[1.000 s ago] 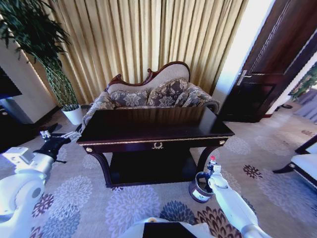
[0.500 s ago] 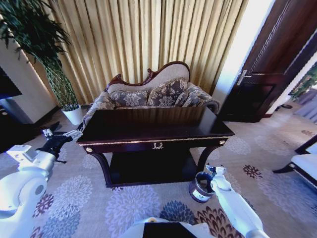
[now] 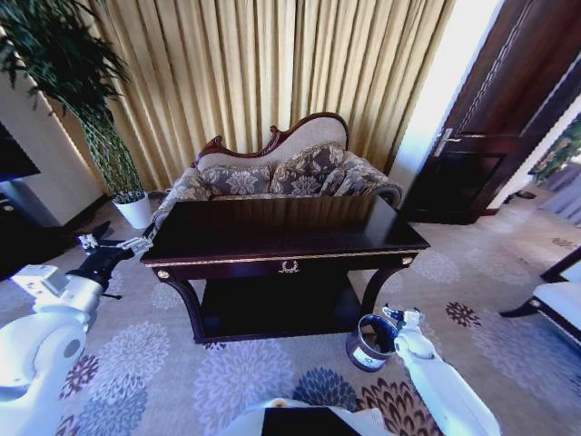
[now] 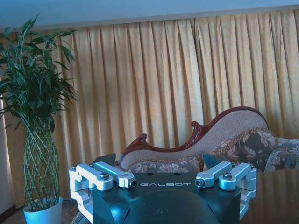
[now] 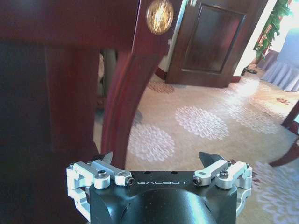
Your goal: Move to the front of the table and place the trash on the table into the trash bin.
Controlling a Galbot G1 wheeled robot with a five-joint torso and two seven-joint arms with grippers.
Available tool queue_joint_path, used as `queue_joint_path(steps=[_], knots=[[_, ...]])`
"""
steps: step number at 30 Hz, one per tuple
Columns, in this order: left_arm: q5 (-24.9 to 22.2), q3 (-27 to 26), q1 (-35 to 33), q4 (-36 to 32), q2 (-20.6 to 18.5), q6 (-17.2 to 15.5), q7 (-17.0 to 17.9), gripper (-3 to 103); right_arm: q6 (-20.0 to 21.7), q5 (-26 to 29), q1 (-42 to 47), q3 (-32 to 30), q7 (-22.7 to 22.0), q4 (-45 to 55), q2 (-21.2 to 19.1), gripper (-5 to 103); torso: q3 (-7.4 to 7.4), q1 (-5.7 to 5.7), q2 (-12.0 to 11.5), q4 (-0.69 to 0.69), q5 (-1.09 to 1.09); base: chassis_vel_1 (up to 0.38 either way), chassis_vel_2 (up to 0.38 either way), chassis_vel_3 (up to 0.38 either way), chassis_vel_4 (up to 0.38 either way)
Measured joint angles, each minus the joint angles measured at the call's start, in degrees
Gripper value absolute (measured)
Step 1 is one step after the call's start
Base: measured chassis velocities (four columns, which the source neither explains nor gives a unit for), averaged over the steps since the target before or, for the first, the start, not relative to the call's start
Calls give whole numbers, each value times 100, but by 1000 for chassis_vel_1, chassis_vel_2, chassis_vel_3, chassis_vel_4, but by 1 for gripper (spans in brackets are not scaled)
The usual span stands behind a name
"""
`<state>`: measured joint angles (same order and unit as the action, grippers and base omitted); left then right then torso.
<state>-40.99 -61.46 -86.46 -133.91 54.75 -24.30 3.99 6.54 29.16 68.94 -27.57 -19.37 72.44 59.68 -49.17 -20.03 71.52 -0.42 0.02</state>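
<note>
Now the right gripper (image 3: 399, 314) hangs low at the rim of the small round dark bin with a pale rim and a rectangular white label (image 3: 368, 341), which stands on the floral carpet (image 3: 236, 372) just beside the front right leg of the large dark glossy wooden table with gold trim (image 3: 281, 238). Its jaws stand wide with nothing between them; the wrist view shows the two dark tips apart, facing the curved red-brown table leg (image 5: 122, 102). The left gripper (image 3: 113, 246) waits at the worktop's left end, jaws likewise wide and empty. No bottle or paper is visible on the worktop, and I cannot see into the bin, so the trash probably lies inside it. To do this step well, I judge the right arm should lift straight up and clear of the rim before swinging, so it neither tips the light bin nor knocks the table leg. The one readable word is "GALBOT", printed in pale letters on each gripper body; the bin label's markings are too small to read
</note>
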Motion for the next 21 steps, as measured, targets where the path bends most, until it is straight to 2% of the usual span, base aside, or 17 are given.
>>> queue_joint_path(steps=[3, 7, 12, 14, 15, 18, 19, 21], knots=[[-3, -2, 15, -3, 75, 1, 13, 100, -2, 442, 469, -179, 230, 1038, -189, 100, 0, 0, 0, -2, -2, 0, 0, 0, 0], [-9, -45, -4, -20, 182, 3, 22, 100, -133, 540, 976, -429, 379, 2184, -456, 100, 1, 0, 1, -1, -5, 0, 0, 0, 0], [-29, -154, -204, 3, 283, 167, 28, 100, -150, 678, 1518, -812, 386, 3547, -732, 100, 1, 0, 1, -1, -4, 0, 0, 0, 0], [-46, -163, -245, 13, 321, 248, 37, 100, -50, 820, 1784, -954, 376, 4233, -811, 100, 1, 0, 1, 1, -3, 0, 0, 0, 0], [-46, -163, -245, 13, 321, 248, 37, 100, -50, 820, 1784, -954, 376, 4233, -811, 100, 1, 0, 1, 1, -3, 0, 0, 0, 0], [-169, -155, -229, 32, 313, 421, 176, 100, 265, 913, 2157, -1062, 135, 5232, -911, 100, 1, 1, 1, -2, -4, 0, 0, 0, 0], [-169, -155, -229, 32, 313, 421, 176, 100, 265, 913, 2157, -1062, 135, 5232, -911, 100, 1, 1, 1, -2, -4, 0, 0, 0, 0], [-236, -212, -228, 35, 266, 462, 201, 100, 490, 995, 2339, -1098, -57, 5927, -945, 100, 1, 0, 1, -2, -3, 0, 0, 0, 0]])
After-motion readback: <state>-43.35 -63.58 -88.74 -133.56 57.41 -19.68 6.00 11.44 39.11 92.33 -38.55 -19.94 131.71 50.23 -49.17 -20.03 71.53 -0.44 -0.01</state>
